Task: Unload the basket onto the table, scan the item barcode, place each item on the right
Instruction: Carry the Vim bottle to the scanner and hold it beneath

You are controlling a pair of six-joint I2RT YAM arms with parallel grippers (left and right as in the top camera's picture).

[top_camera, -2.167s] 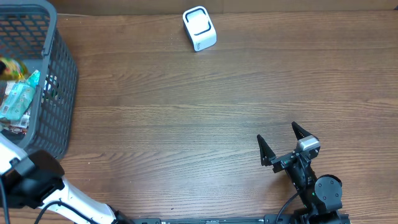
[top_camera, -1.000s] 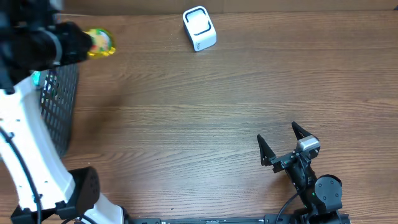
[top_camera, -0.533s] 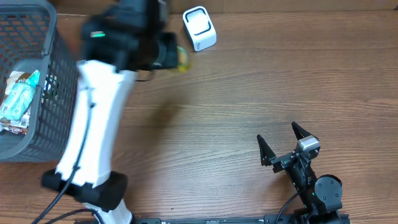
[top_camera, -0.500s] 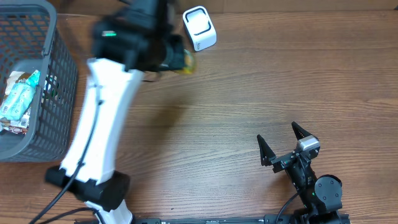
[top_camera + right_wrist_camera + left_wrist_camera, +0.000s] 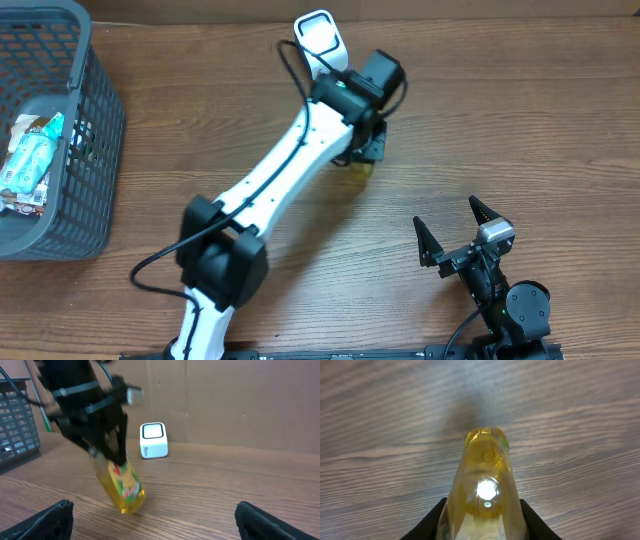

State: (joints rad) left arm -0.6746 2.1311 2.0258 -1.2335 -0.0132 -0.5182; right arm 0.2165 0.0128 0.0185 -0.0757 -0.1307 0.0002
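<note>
Yellow sliver only, seen from overhead: bottle (image 5: 360, 168) almost wholly hidden beneath the left gripper (image 5: 367, 145), over the wooden bench (image 5: 520, 110), near the white scanner (image 5: 318, 36) and on the robot's side of it. Also from up here: grey basket (image 5: 100, 120) at the far left with packets (image 5: 25, 160) inside, well apart from the bottle. Right gripper (image 5: 447, 213) low toward the bench's front, fingers spread wide, holding nothing.

Left wrist view: looks straight down the bottle's length, clear yellow with a bright glare spot, against blurred wood grain. Shows what overhead hides: black fingers (image 5: 434, 522) pinching the bottle from both sides at the bottom of frame. Gives bottle, fingers and wood only.

Right wrist view: supplies the side-on look. Bottle tilted, top end clamped in the left gripper, base down by the wood; cannot tell whether touching. Red-and-green label facing this camera, barcode not readable. Scanner standing behind the bottle, apart from it, with a dark-outlined square face. Basket edge at far left; this arm's own fingers far apart in the lower corners.
</note>
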